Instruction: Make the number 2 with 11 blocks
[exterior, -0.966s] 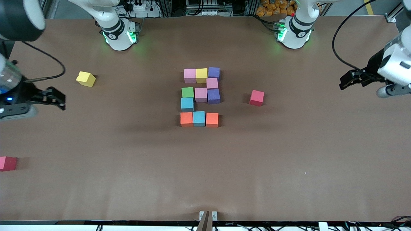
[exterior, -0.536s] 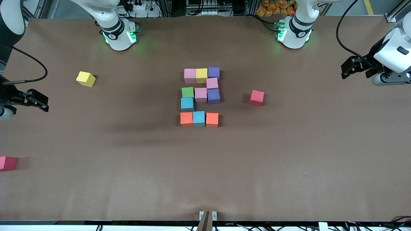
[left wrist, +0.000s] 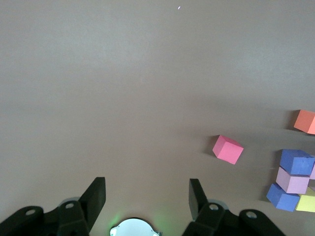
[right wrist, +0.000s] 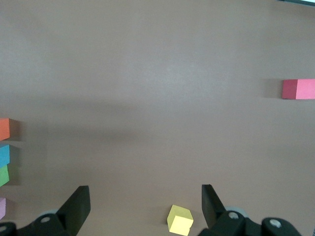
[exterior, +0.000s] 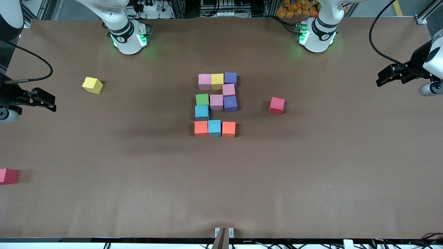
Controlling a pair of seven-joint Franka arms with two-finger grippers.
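brown table (exterior: 311, 173) unchanged; my left gripper (left wrist: 146, 196) and right gripper (right wrist: 145, 205), both agape and empty, have drifted outward from the blocky foam-cube number 2 (exterior: 216, 103).

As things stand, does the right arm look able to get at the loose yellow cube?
Probably yes. The right gripper hangs open at its own end of the table, and the yellow cube sits apart from the number 2 with bare table around it; nothing stands between them.
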